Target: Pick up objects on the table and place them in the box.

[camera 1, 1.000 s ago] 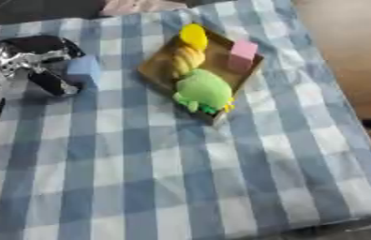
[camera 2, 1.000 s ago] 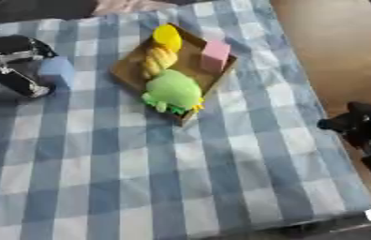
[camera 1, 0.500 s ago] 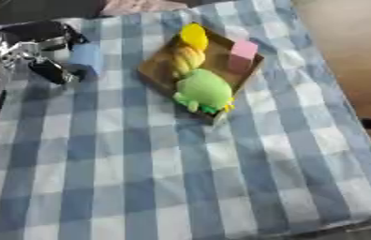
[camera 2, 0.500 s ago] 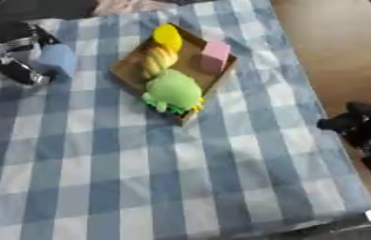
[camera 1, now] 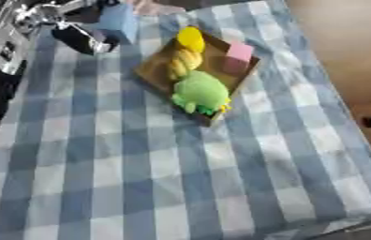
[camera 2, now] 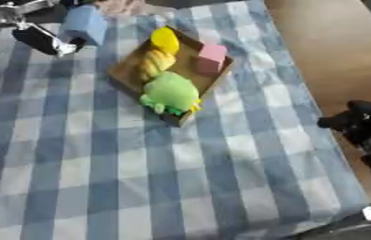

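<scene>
Lifted since the earlier frames, the blue block (camera 2: 85, 24) now rides higher and nearer the box (camera 1: 154, 74), pinched in the left hand (camera 1: 72, 29), whose fingers curl round its near side. Only the block's pale blue faces show; it looks like a plain, squarish foam or wooden piece, light and easy to carry.

To finish this step well, I would carry it right and forward over the box, and aim for what little bare floor shows in the box's middle, between the yellow piece and the pink block. Most of the tray is taken: a yellow piece (camera 1: 191, 37) at the far corner, a tan bun-like thing (camera 1: 182, 62) beside it, a pink block (camera 1: 239, 52) on the right, and a green plush (camera 1: 199, 91) spilling over the near edge. A low release should keep the block from bouncing out.

At the right edge, off the checked cloth (camera 1: 139, 187), the right hand (camera 2: 367, 124) sits idle; I cannot tell how its fingers are set.
</scene>
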Tool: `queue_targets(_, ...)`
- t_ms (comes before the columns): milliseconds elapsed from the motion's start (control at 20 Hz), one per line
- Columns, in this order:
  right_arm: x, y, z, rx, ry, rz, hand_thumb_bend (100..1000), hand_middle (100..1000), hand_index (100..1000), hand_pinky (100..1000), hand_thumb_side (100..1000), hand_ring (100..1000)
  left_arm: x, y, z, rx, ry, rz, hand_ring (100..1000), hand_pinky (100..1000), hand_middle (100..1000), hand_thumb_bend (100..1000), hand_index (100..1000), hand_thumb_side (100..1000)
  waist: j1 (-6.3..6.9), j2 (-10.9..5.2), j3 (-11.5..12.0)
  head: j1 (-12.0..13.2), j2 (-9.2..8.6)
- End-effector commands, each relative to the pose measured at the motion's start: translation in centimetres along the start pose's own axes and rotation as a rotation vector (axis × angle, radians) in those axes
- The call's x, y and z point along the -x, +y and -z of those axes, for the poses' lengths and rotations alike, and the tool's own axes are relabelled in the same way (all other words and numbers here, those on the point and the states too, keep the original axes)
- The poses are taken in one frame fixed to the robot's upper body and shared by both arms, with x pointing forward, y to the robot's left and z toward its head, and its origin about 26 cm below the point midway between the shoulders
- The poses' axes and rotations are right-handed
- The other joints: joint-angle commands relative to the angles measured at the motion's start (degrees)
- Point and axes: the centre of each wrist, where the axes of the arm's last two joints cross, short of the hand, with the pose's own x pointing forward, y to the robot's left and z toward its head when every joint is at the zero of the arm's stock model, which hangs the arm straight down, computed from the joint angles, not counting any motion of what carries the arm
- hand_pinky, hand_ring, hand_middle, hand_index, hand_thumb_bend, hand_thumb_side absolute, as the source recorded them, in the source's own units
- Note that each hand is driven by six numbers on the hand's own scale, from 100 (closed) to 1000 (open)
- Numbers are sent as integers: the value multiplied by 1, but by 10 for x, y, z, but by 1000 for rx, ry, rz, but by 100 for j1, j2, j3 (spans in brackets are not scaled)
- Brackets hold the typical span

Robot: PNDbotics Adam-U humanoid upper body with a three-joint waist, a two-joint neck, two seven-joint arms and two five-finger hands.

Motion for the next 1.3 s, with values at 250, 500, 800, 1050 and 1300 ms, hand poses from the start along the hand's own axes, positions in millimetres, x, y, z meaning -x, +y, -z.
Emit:
queue_targets(250, -9, -5, 8, -33, -15, -17, 100, 727, 900, 920, 492, 803, -29, 16, 27, -13, -83, 4, 691, 846, 554, 100, 723, 247, 35, -90, -97, 68, -70)
queue_targets(500, -10, -6, 11, -44, -17, -12, 100, 727, 900, 920, 496, 803, -42, 14, 44, -10, -98, -2, 694, 846, 559, 100, 724, 247, 96, -62, -208, 142, -119)
queue_targets(800, -10, -7, 15, -51, -20, -8, 100, 727, 900, 921, 514, 803, -47, 3, 56, -13, -69, 3, 698, 847, 570, 100, 731, 237, 160, -29, -312, 179, -204)
queue_targets(1050, -11, -7, 18, -57, -18, -4, 100, 727, 900, 921, 521, 803, -47, -1, 60, -20, -40, 32, 720, 860, 590, 100, 741, 208, 210, -11, -355, 200, -241)
queue_targets(1300, -11, -8, 20, -60, -17, -2, 100, 728, 900, 921, 524, 803, -45, -4, 62, -3, 10, 81, 780, 883, 661, 133, 811, 193, 250, 3, -396, 210, -266)
